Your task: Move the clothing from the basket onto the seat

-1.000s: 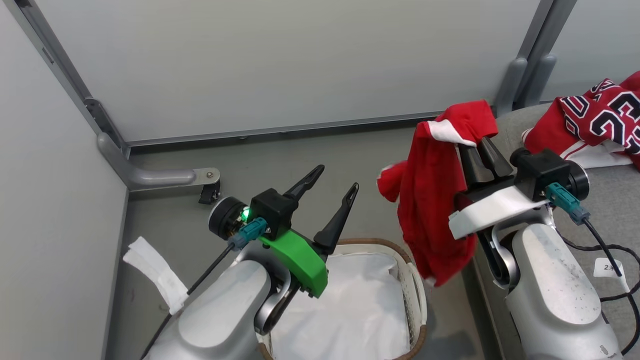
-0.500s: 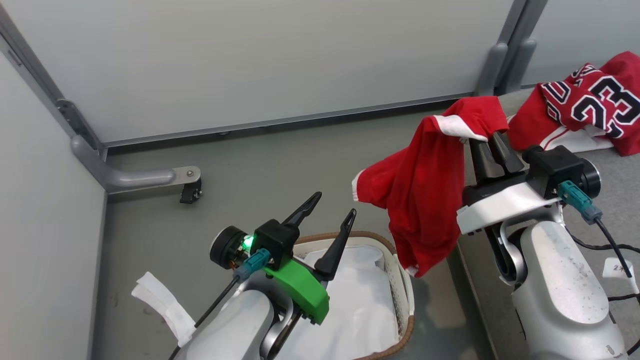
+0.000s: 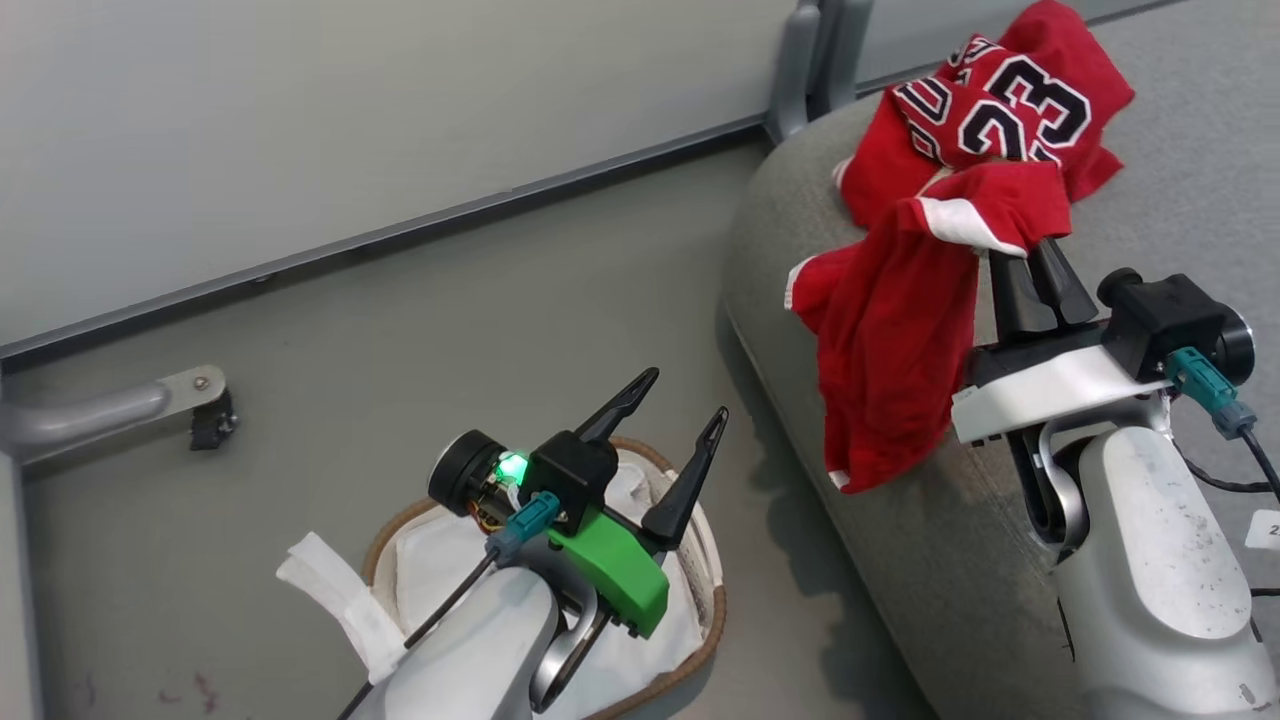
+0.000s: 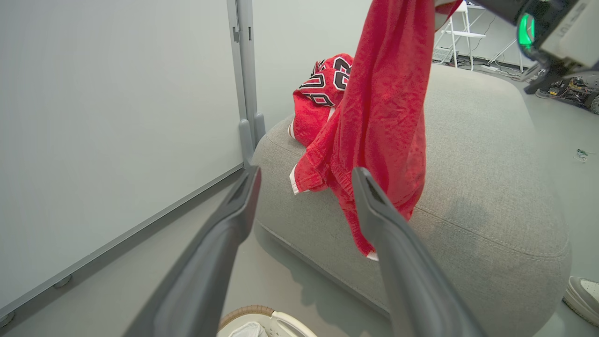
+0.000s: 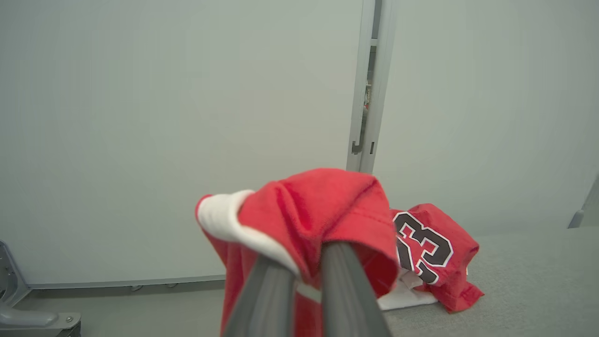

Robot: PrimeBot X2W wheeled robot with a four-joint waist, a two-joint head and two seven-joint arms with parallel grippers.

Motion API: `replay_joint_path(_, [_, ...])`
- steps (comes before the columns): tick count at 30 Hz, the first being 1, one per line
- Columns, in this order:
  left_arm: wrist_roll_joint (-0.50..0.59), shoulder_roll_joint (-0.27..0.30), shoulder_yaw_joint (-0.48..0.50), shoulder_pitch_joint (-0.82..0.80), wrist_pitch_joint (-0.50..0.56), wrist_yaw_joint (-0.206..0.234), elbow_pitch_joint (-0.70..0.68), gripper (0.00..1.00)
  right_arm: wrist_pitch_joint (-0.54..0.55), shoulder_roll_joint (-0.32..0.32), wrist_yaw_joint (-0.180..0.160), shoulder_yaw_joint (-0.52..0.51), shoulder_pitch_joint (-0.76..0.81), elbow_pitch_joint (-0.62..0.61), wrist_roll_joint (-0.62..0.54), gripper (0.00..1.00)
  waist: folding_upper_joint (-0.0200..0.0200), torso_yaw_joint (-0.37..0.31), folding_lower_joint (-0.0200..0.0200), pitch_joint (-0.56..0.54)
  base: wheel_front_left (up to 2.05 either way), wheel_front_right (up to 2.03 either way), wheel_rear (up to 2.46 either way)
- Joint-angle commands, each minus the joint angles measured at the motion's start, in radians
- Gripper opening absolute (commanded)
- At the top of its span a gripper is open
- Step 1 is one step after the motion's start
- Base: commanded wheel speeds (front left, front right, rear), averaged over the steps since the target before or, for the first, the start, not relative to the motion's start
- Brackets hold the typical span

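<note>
My right gripper (image 3: 1028,262) is shut on a red garment with white trim (image 3: 895,330), which hangs from its fingertips above the left edge of the grey seat (image 3: 920,530). The same garment (image 4: 379,117) dangles in the left wrist view and drapes over my right fingers (image 5: 304,220). A second red garment with "23" numerals (image 3: 1000,115) lies crumpled on the seat behind it (image 5: 428,248). My left gripper (image 3: 682,400) is open and empty above the basket (image 3: 700,640), whose white liner (image 3: 440,560) shows inside.
A grey partition wall (image 3: 300,120) with a metal post (image 3: 810,60) runs behind. A metal foot bracket (image 3: 150,405) lies on the grey floor at the left. A shoe (image 4: 582,292) shows beside the seat.
The head camera has swung right, so more of the seat is in view. My right gripper has carried the hanging garment from beside the basket to above the seat's edge.
</note>
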Motion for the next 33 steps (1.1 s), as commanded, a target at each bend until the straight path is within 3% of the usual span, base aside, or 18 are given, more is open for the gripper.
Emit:
replay_joint_path(1, [0.006, 0.002, -0.002, -0.020, -0.003, -0.004, 0.004, 1.00, -0.002, -0.002, -0.001, -0.007, -0.012, -0.006, 0.006, 0.00, 0.0000, -0.099, 0.0000, 0.062, 0.00, 0.00, 0.00])
replay_joint_path(8, [0.004, 0.018, -0.035, -0.041, -0.003, -0.004, 0.005, 1.00, -0.002, -0.002, -0.001, -0.029, -0.036, -0.001, -0.002, 0.00, 0.0000, -0.130, 0.0000, 0.087, 0.00, 0.00, 0.00])
replay_joint_path(17, [-0.007, 0.031, -0.058, -0.049, -0.003, -0.004, -0.004, 1.00, -0.002, -0.005, -0.001, -0.101, -0.200, -0.030, -0.122, 0.00, 0.0000, -0.091, 0.0000, 0.115, 0.00, 0.00, 0.00])
replay_joint_path(24, [0.000, 0.031, -0.058, -0.054, -0.003, -0.004, -0.017, 1.00, -0.002, -0.128, -0.001, -0.188, -0.391, -0.040, -0.190, 0.00, 0.0000, -0.044, 0.0000, 0.134, 0.00, 0.00, 0.00])
replay_joint_path(33, [0.017, 0.032, -0.058, -0.068, -0.003, -0.004, -0.040, 1.00, 0.017, -0.294, -0.001, -0.334, -0.578, 0.054, -0.232, 0.00, 0.0000, 0.019, 0.0000, 0.181, 0.00, 0.00, 0.00])
